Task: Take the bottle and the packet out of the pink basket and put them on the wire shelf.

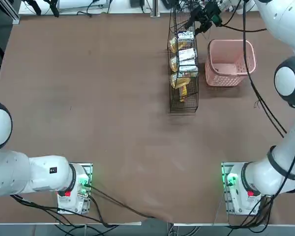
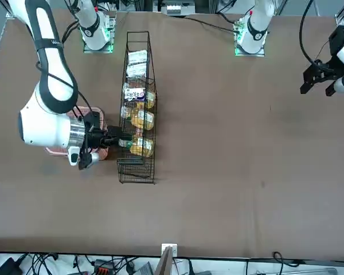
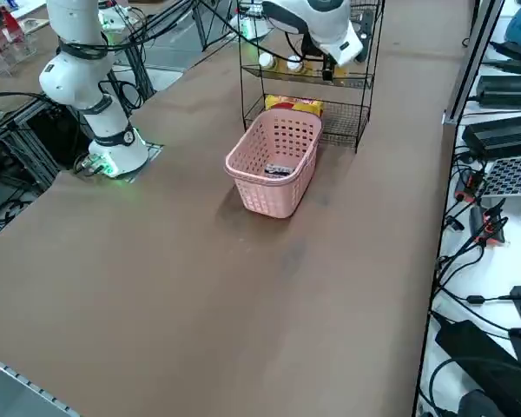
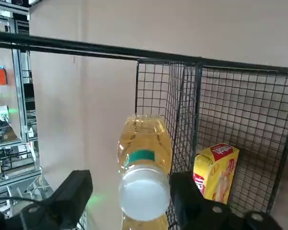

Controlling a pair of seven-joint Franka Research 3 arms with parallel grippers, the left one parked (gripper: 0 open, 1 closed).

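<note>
Fingers of the right gripper [image 4: 129, 201] are standing spread wide, one pad on either side of the bottle [image 4: 143, 167], with a visible gap between the left pad and the white cap; nothing is being gripped. Between them the bottle is lying with its cap toward the wrist and its amber body reaching away onto a tier of the wire shelf [image 4: 216, 110]. Just beyond one finger a yellow packet [image 4: 216, 171] is leaning against the mesh wall.

Risk, as I judge it, is sitting in the withdrawal. With the pads this close to the cap, a slanted pull-back could be catching the cap and dragging or rolling the bottle toward the tier's open edge; a round bottle on thin wires is likely rolling easily. A sideways drift could also be knocking a finger into the upright wire or nudging the yellow packet.

Farther out, in the right side view, the pink basket [image 3: 243, 174] is standing on the table just in front of the shelf, and the packet [image 3: 279, 169] is lying on its floor, so half the task is remaining. Reaching down for that flat packet could be going wrong too: the pads may be sliding over it, or pushing the light basket along the table.
</note>
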